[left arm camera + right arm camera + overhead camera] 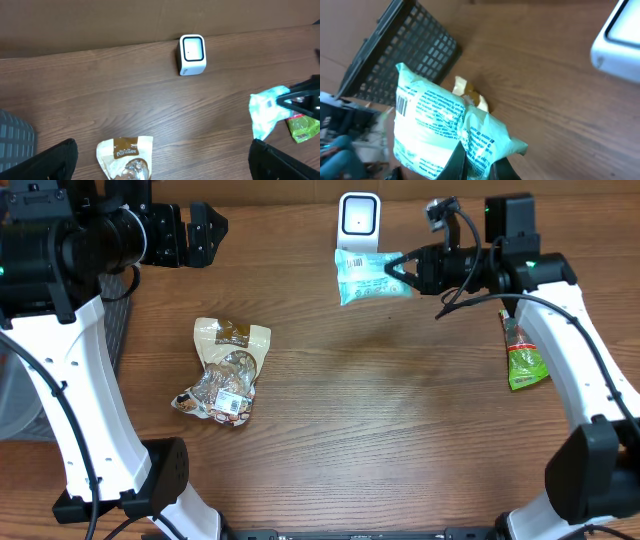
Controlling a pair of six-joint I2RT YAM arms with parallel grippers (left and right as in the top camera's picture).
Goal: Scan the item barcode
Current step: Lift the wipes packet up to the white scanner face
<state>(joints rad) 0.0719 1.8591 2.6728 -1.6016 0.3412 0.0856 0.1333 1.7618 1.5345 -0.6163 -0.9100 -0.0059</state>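
Now pinching the mint-green packet (365,275) by one edge with the right pincer (392,270), aloft just in front of the scanner (358,220) at the bench's far edge. Roll the wrist to turn the barcode (352,264) from upward toward the scanner window; hold flat and steady, without crumpling the film. Leave the left pincer (205,230), spread wide and empty, by the far left corner.
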